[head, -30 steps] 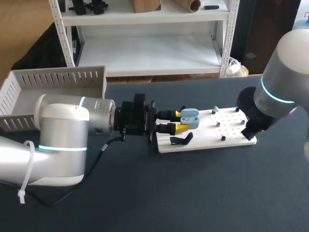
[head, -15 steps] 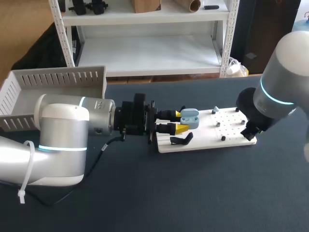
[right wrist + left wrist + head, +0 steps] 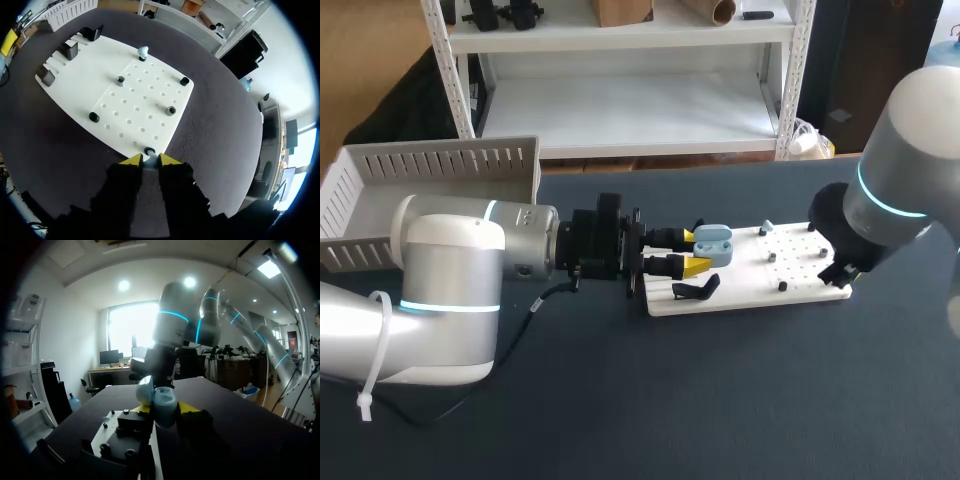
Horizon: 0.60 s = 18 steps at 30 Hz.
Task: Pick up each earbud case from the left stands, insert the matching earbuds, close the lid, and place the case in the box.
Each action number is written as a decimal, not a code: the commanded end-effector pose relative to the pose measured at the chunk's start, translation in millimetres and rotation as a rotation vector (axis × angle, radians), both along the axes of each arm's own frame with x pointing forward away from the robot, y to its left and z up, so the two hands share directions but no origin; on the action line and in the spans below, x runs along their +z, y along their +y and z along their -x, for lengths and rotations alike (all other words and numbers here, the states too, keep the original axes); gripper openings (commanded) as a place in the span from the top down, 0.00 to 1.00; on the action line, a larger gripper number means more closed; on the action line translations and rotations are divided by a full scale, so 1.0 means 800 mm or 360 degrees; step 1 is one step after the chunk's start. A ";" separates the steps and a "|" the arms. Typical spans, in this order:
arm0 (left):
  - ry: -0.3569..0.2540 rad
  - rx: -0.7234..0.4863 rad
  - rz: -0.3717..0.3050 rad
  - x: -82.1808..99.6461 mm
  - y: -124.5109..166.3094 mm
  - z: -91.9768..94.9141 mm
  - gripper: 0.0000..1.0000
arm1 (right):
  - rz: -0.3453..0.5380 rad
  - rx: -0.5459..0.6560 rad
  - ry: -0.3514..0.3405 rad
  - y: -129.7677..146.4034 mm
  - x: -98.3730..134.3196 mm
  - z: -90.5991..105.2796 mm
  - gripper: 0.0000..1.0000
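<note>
1. Head view: the left end effector [image 3: 690,252] reaches over the white board [image 3: 760,278] on the dark counter [image 3: 720,400]. The light blue earbud case [image 3: 712,243] sits at the board's left end between its yellow tips. The slatted box [image 3: 430,175] stands far left.
2. Left wrist view: both tips press the case from either side.
3. Right wrist view: the right end effector [image 3: 150,160] is only narrowly parted and has a light blue earbud between its tips. A small dark peg [image 3: 149,151] at the board's edge lies just ahead of the gap.

You've got the head camera high behind, looking down on the whole table [image 3: 620,420]. Left wrist skims low along the white board [image 3: 745,288]; right wrist looks down on its right end.
</note>
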State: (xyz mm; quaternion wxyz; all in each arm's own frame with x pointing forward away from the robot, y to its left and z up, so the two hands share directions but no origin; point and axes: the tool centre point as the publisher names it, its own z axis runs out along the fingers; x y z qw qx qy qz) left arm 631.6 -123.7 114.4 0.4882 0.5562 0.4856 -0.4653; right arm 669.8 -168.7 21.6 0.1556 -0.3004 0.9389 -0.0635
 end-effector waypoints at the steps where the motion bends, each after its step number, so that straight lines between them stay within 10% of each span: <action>1: -0.0003 -0.0003 0.0007 -0.002 0.000 -0.001 1.00 | 0.0004 -0.0002 0.0002 0.001 -0.002 -0.001 1.00; 18: -0.0003 -0.0003 0.0007 -0.002 0.000 -0.001 1.00 | 0.0044 0.0009 -0.0062 -0.012 0.055 0.018 1.00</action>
